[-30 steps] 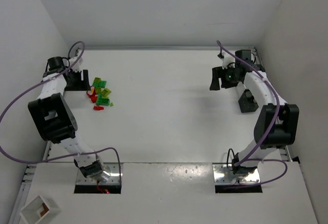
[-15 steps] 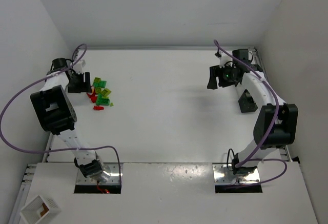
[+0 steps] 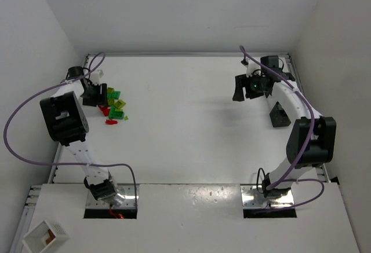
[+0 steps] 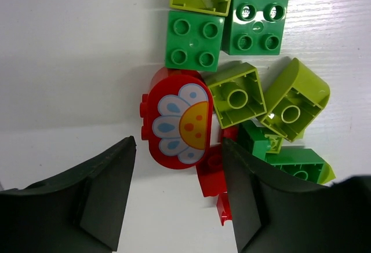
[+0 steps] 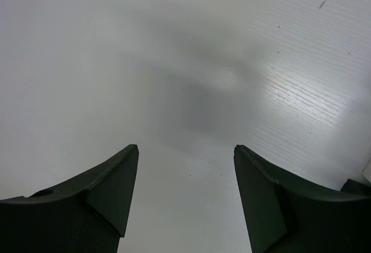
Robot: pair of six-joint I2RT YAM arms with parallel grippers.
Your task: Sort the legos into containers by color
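Camera above: shows small bright green, lime and red plastic legos [image 3: 114, 107] heaped far left on the white table [image 3: 191, 125], just beside the left gripper [image 3: 98, 95]. Shows the right gripper [image 3: 239, 88] far right, near a black slatted container [image 3: 280, 114].

Left wrist: frames a red rounded flower-print brick [image 4: 177, 120] between parted fingers [image 4: 107, 192], grasping nothing.

Right wrist: shows white table between released fingers [image 5: 110, 183].
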